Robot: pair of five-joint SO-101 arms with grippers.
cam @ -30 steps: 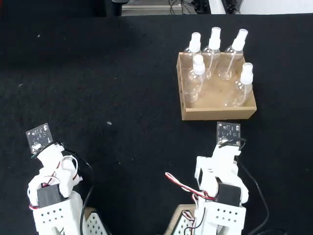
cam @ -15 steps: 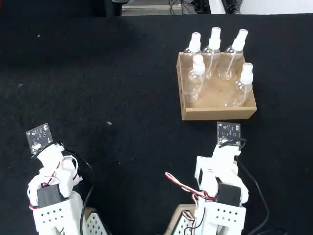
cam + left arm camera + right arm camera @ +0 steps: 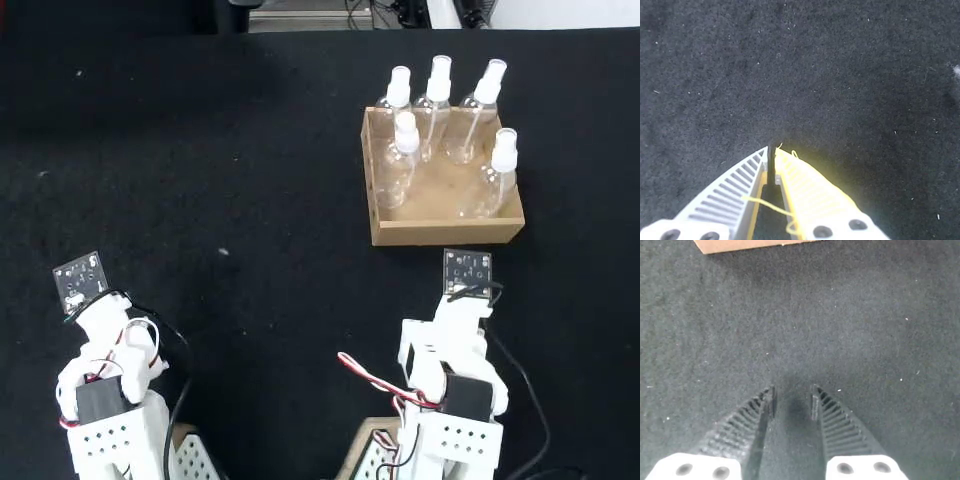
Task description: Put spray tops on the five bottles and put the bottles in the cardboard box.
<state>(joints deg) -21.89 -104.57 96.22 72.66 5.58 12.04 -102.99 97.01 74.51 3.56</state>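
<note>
Several clear bottles [image 3: 398, 165] with white spray tops [image 3: 405, 128] stand upright inside the cardboard box [image 3: 445, 232] at the far right of the black table. One corner of that box [image 3: 750, 244] lies a short way ahead of my right gripper [image 3: 792, 399], which hangs just above the mat, slightly open with nothing between its fingers. My left gripper [image 3: 773, 151] is shut and empty over bare black mat. Both arms sit folded back at the near edge, the left arm [image 3: 105, 350] at the left and the right arm [image 3: 450, 350] just in front of the box.
The black mat [image 3: 220, 150] covers the whole table. Cables trail by the arm bases [image 3: 370, 385] at the near edge. Room clutter lies beyond the far edge.
</note>
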